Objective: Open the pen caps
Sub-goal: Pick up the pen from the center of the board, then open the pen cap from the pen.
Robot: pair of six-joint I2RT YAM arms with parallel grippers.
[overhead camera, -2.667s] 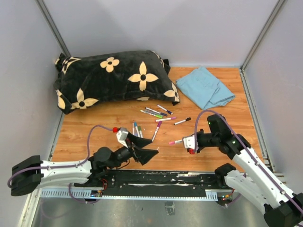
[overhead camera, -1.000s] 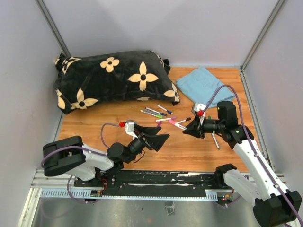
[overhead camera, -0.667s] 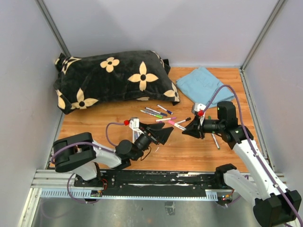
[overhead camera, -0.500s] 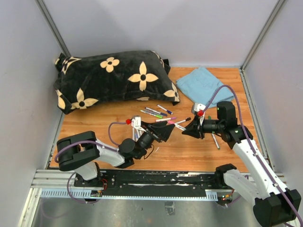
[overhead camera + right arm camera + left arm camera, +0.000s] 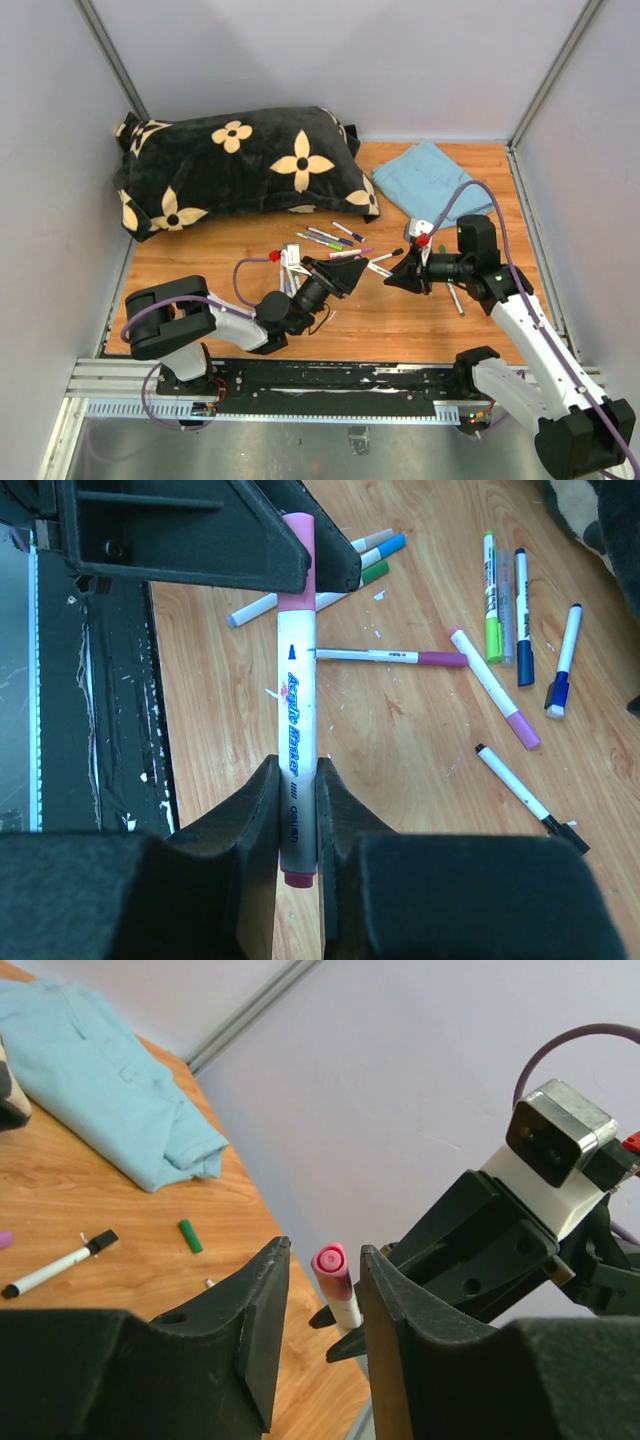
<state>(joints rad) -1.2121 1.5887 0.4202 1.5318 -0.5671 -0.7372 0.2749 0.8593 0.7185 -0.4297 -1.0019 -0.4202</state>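
Nearest to you, above the front part of the bench (image 5: pixel 170 272), the two arms meet in the air. Your right pincer (image 5: pixel 298 780) is clenched on the white barrel of a pink marker pen (image 5: pixel 297 680), close to its rear end. The pen's long axis runs out from this pincer, about level, across the bench toward your left arm, and the pink cap (image 5: pixel 332 1262) is at that far end. Your left pincer (image 5: pixel 324 1250) is therefore the nearer one to the cap. It faces the cap end-on and its jaws stand on both sides of it, half closed; a thin gap shows on each side, so I judge it has not gripped yet. The coming pull should go straight along the barrel, away from the right pincer. Compared with the earlier frames, the left arm has stretched forward from near its base to reach the pen, and its jaws have narrowed from wide open. The right arm has hardly moved in the last second. Further back, the other marker pens (image 5: pixel 325 238) lie scattered on the wood, all but a green one with their caps on, and a loose green cap (image 5: pixel 190 1235) lies beside them. Behind these are a blue cloth (image 5: pixel 435 185) and a black flowered cushion (image 5: pixel 240 160).
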